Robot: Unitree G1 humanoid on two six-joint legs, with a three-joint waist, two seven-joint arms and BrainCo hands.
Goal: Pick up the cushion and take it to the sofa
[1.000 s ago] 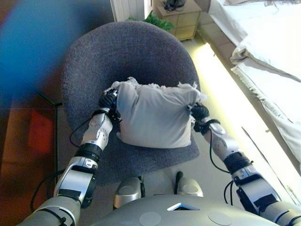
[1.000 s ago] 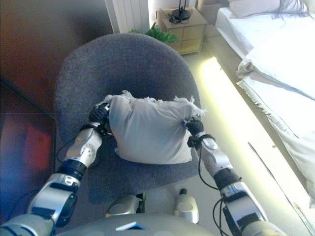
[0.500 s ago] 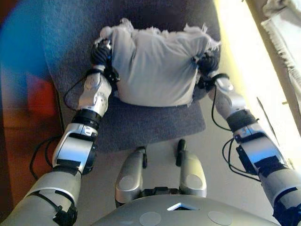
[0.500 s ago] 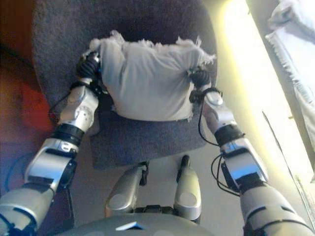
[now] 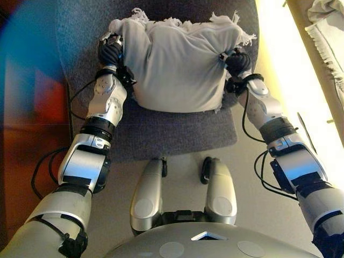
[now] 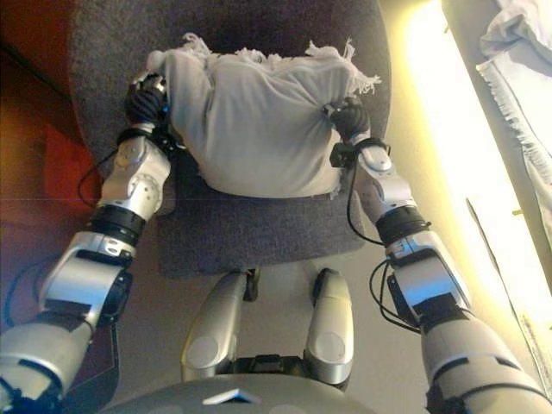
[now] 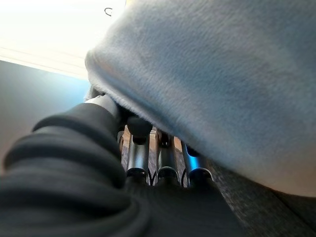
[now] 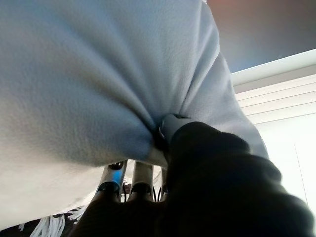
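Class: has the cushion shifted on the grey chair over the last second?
Yes, towards the chair back. The whole view moved, so the camera did; but the cushion sits farther from the grey chair front edge than before, between left hand and right hand.

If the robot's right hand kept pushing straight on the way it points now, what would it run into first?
The pale grey fringed cushion: the right hand already digs into its side. Past that, probably the backrest of the dark grey fabric chair.
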